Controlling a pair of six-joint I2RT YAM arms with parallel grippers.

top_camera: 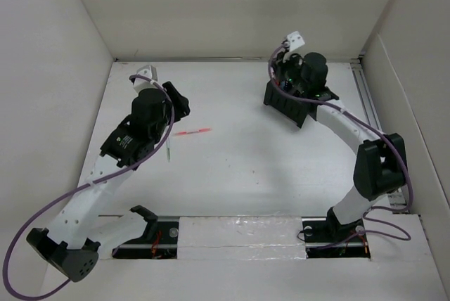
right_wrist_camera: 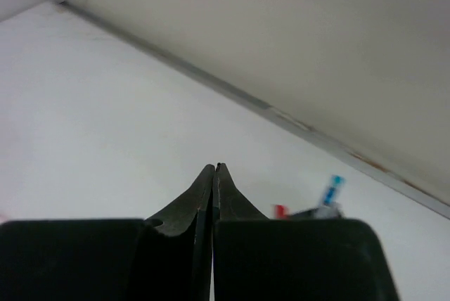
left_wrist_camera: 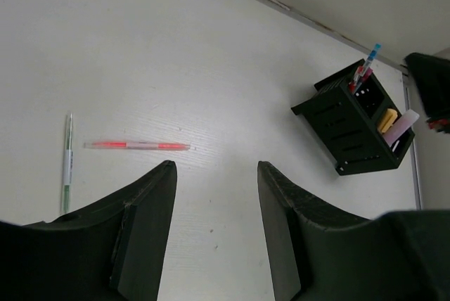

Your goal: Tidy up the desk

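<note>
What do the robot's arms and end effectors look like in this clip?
Both arms are white shells with black joints: left arm, right arm. A purple cable runs along each. The left end effector and right end effector have matte black tapered fingers.

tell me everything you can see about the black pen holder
The pen holder is a black, plastic-looking box with slotted sides and several compartments, standing upright on the white desk near the far wall. One compartment holds red and blue pens; another a yellow item and a pale pink one. Only the desk visibly touches it.
</note>
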